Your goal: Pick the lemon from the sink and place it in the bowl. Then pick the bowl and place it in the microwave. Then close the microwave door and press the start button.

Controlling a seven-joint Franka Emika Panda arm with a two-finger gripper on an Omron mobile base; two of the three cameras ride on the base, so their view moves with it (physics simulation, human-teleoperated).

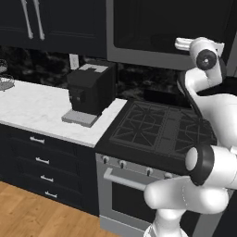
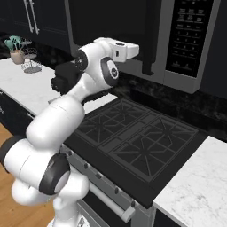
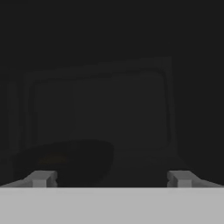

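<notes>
Scanning left to right in the right base view: teal utensils in a tan pot (image 2: 17, 49) and a wire basket (image 2: 32, 63) sit at the far left of the white marble surface (image 2: 26, 88). Next comes a black boxy coffee machine (image 1: 91, 88), standing on the same surface just beside the black gas cooktop with cast grates (image 2: 133, 142). Below it, the grey steel oven with knobs and bar handle (image 1: 125, 178).

Above the cooktop hangs the wide grey steel microwave (image 2: 186, 44) — dark button strip on its right side. The white arm's hand is outside, in front of the microwave.

Hand view is very dim. The end effector (image 3: 111, 178) has its two fingertips (image 3: 41, 178) spread wide apart, pinching nothing. The wide shallow glossy black bowl (image 3: 65, 159) rests on the microwave floor, low left, just past the left fingertip and apart from both tips. A faint orange-yellow smudge inside it looks like the small roundish lemon (image 3: 54, 159) — too dark to be sure.
</notes>
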